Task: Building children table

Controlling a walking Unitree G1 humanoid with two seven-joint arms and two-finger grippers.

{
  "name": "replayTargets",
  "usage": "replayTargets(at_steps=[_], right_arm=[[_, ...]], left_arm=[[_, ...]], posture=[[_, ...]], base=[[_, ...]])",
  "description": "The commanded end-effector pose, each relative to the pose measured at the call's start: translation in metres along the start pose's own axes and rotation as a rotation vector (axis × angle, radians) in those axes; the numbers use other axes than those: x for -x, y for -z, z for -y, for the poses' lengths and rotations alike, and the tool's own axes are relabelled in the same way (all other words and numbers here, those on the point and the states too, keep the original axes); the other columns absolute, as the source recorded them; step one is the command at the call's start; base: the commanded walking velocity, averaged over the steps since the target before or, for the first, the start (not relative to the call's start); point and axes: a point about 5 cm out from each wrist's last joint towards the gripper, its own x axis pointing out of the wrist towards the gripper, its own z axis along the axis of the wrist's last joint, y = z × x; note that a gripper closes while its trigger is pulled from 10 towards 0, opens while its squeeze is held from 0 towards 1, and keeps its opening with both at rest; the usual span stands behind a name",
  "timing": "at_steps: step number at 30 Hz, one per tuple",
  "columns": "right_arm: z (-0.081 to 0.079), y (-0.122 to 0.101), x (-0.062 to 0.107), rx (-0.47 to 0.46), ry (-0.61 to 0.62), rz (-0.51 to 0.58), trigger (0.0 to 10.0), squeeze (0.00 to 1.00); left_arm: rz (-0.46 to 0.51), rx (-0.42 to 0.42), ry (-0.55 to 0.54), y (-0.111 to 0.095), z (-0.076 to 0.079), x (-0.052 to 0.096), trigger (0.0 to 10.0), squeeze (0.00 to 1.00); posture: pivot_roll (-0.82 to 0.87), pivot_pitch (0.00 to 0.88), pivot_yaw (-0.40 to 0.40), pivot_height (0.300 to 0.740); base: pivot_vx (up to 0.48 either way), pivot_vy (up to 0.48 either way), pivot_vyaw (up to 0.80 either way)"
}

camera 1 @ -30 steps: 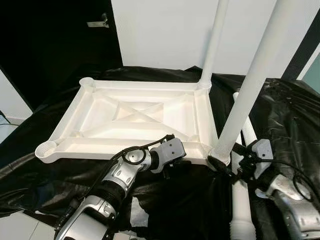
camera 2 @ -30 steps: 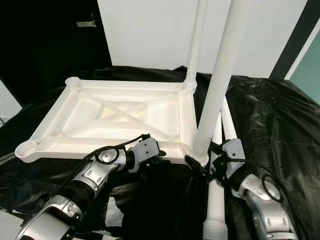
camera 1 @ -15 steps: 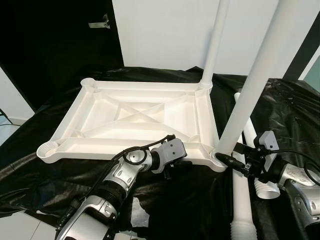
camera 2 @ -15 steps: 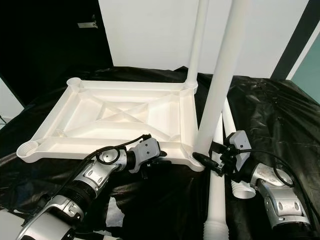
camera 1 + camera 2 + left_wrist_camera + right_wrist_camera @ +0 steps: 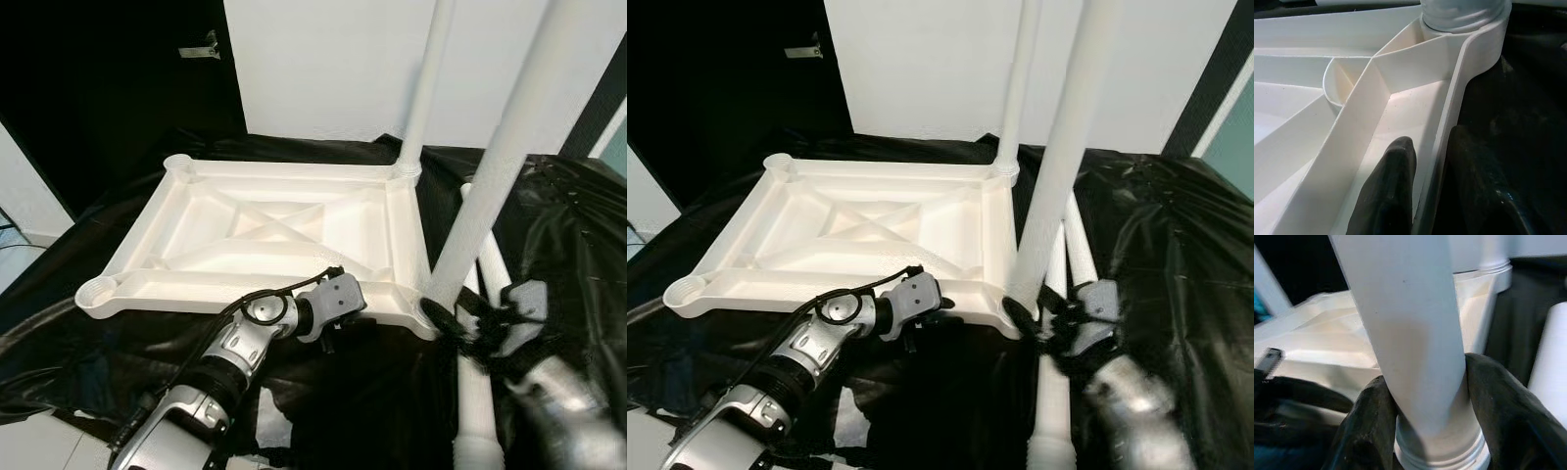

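1. The white tabletop (image 5: 265,230) lay upside down on a black plastic sheet (image 5: 578,225), ribbed underside up, with a round socket at each corner.
2. Two white legs stood upright on its right side: the far leg (image 5: 427,78) in the far right corner socket and the near leg (image 5: 500,166) in the near right corner socket.
3. The near left socket (image 5: 98,291) and the far left socket (image 5: 177,163) stood open.
4. The right gripper (image 5: 1425,431) was clamped on the near leg just above its threaded base, one black finger (image 5: 1364,426) on each side of the tube, touching it.
5. The left gripper (image 5: 1422,196) pinched the tabletop's near rim, one finger (image 5: 1388,191) inside the tray-like underside and the other outside on the black sheet, close to the near right corner.
6. Two loose legs (image 5: 1058,294) lay on the sheet just to the right of the tabletop, running from far to near beside the right arm (image 5: 1127,401), which looked blurred.
7. Behind it all stood a white wall (image 5: 333,59), with a black door to the left.
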Motion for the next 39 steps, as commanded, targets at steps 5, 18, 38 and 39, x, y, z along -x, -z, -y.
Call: replayTargets(at_steps=[5, 18, 38, 39], right_arm=[[0.003, 0.008, 0.010, 0.028, 0.286, -0.005, 0.0, 0.00], [-0.015, 0.011, -0.007, 0.017, 0.240, -0.021, 10.0, 1.00], [0.025, -0.007, -0.012, 0.374, -0.311, -0.095, 10.0, 0.00], [0.029, -0.007, -0.013, 0.384, -0.339, -0.106, 10.0, 0.00]], left_arm=[[-0.136, 0.097, 0.144, 0.035, 0.031, -0.008, 10.0, 0.00], [-0.138, 0.093, 0.149, 0.035, 0.031, -0.008, 10.0, 0.00], [-0.133, 0.095, 0.149, 0.034, 0.031, -0.011, 10.0, 0.00], [-0.134, 0.094, 0.147, 0.034, 0.031, -0.011, 10.0, 0.00]], posture=[[-0.01, 0.000, -0.008, 0.740], [-0.01, 0.000, -0.009, 0.740], [-0.01, 0.000, -0.010, 0.740], [-0.01, 0.000, -0.010, 0.740]], base=[[0.000, 0.000, 0.00], [0.000, 0.000, 0.00], [0.000, 0.000, 0.00], [0.000, 0.000, 0.00]])
